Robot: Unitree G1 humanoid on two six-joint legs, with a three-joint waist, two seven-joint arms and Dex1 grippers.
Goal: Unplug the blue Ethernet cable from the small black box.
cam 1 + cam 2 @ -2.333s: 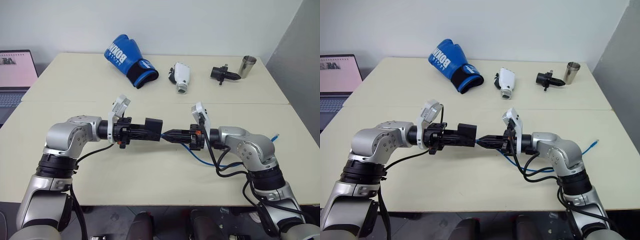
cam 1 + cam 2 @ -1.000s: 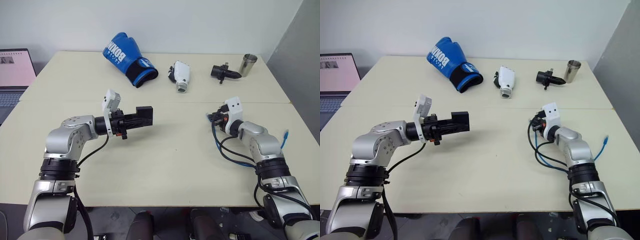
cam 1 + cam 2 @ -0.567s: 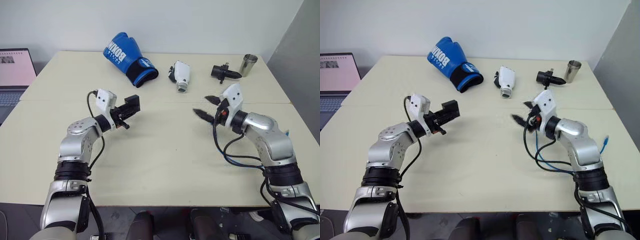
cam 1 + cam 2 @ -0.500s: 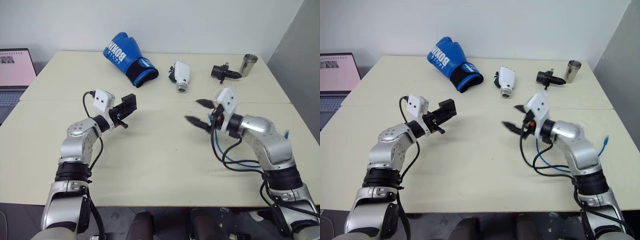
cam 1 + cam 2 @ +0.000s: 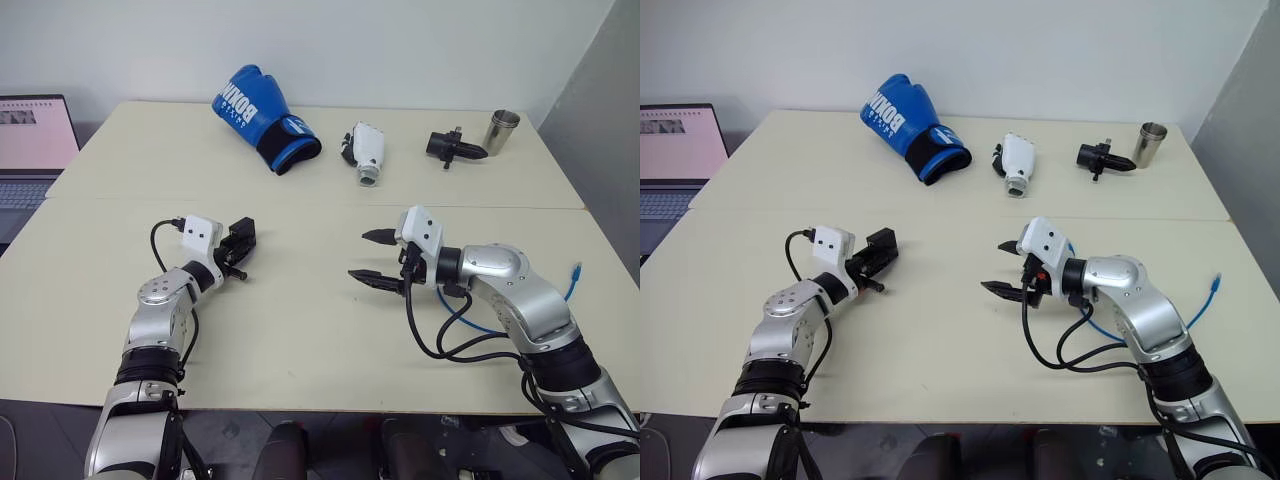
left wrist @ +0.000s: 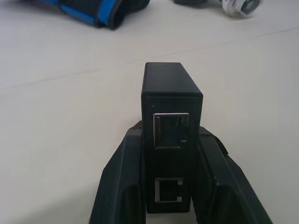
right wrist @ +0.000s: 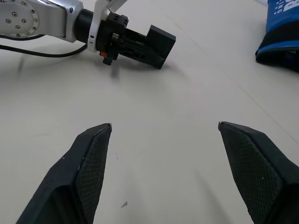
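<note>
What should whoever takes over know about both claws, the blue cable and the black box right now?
Left claw: shut on the small flat matte black box, low over the beige table; both ports facing the wrist camera are empty.
Right claw: open, empty, above the table.
Thin bright blue Ethernet cable: on the table by the right arm, apart from the box.
Done: cable unplugged.
Left: probably just set the box down.

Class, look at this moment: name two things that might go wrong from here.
1. The left hand grips the small black box just above the table; letting go carelessly may tip it.
2. The blue Ethernet cable lies loose under the right arm, near the table edge; the open right hand could drag it off.
</note>
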